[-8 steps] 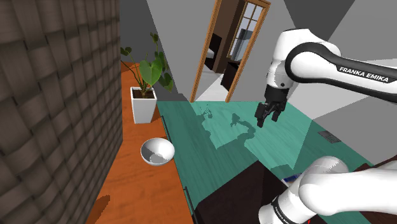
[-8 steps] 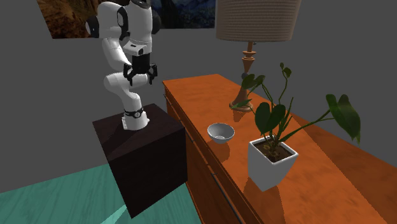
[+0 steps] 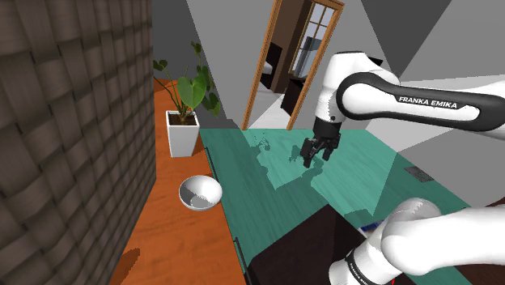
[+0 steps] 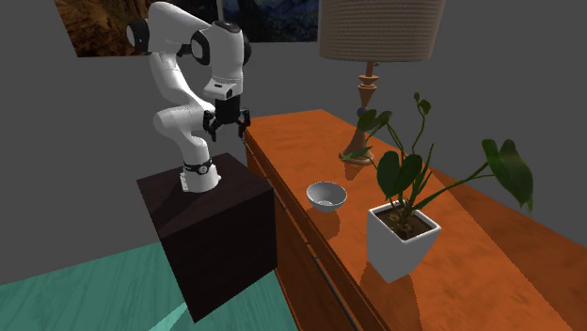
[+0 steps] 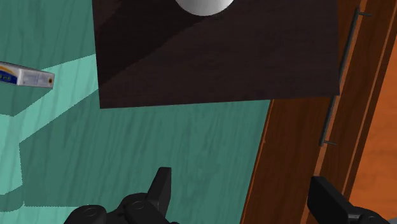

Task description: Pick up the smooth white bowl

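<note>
The fingers [image 5: 162,184] were held spread, with nothing between them, above the teal floor [image 5: 127,146]. The white bowl [image 3: 200,193] was seen on the worktop [image 3: 162,239], well apart from them and lower. One finger, it was judged, should be brought down inside its rim.

The orange wooden desk [image 4: 508,282], running along a wall, is carrying three things. A white bowl [image 4: 325,196] is sitting upright near the desk's front edge. A white square pot [image 4: 403,240] holding a broad-leaved green plant [image 4: 404,174] is standing near the bowl, apart from it. A lamp [image 4: 367,89] with a turned base and a ribbed shade is standing farther back on the desk. The teal floor [image 3: 267,178] is bearing the dark stand [image 4: 212,235] just beside the desk's front. A small white carton [image 5: 28,77] is lying on the floor near the stand.
</note>
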`<action>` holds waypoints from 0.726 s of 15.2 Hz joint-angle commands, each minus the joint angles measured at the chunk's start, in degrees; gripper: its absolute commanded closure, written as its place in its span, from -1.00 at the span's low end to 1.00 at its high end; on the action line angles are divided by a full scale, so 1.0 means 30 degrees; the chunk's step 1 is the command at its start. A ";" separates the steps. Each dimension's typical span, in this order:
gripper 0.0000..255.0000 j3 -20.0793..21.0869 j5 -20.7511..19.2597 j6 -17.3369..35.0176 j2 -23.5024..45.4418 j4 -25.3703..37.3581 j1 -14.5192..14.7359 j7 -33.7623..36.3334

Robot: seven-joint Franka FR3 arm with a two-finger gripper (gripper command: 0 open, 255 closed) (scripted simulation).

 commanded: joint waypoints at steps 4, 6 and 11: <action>-1.00 0.0831 0.0769 0.3614 0.2709 -0.0095 0.0450 0.0845; -1.00 0.1164 0.0992 0.4938 0.3870 0.0056 0.0613 0.1171; -1.00 0.1972 0.1272 0.8029 0.7008 0.0900 0.0954 0.2009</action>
